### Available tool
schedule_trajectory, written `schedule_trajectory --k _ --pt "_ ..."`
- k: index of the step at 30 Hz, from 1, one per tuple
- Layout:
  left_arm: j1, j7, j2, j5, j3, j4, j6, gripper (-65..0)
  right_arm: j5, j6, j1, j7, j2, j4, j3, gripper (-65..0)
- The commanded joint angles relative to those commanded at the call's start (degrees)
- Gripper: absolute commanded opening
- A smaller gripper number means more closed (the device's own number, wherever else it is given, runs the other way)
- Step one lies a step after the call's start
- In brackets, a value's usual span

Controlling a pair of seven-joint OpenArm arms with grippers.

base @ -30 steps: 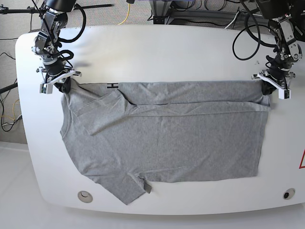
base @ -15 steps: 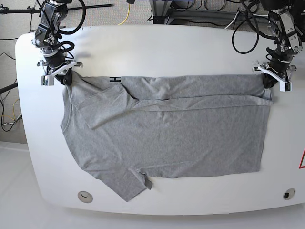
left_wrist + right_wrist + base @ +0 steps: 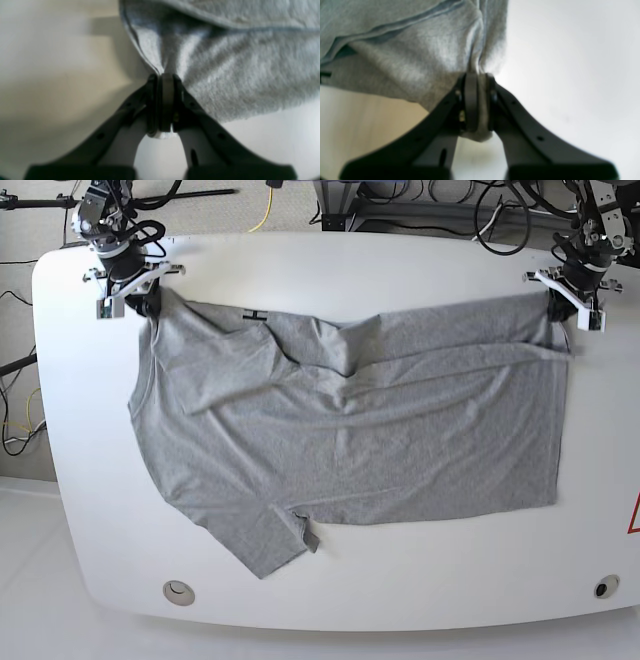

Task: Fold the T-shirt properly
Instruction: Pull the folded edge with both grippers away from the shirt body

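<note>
1. Nearest the front rim of the white table (image 3: 330,605), one short sleeve of the T-shirt (image 3: 350,450) lies flat and loose, so the lower half is bearing on the surface as an anchor.
2. Across the middle, diagonal creases run up toward both far corners, which suggests the cloth is held from above.
3. At the far side, the right gripper (image 3: 133,283) has its jaws clamped on the shoulder corner, cloth bunched between them in its wrist view (image 3: 477,75).
4. Opposite, the left gripper (image 3: 567,287) pinches the hem corner likewise (image 3: 165,75); holding both ends readies that edge, sagging in the middle, for folding over.
</note>
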Motion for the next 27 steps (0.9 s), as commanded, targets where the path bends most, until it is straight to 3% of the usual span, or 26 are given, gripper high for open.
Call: schedule_trajectory --k 16,27 --pt "7.69 -1.14 -1.77 -0.37 -2.63 5.53 0.11 -64.0 -0.27 0.29 -7.58 0.66 -0.84 2.47 1.46 -64.3" --pt "10.18 -2.40 -1.60 -0.58 -6.12 3.76 -0.48 -64.6 -0.05 0.19 -9.38 0.14 -1.28 1.92 1.10 -63.5"
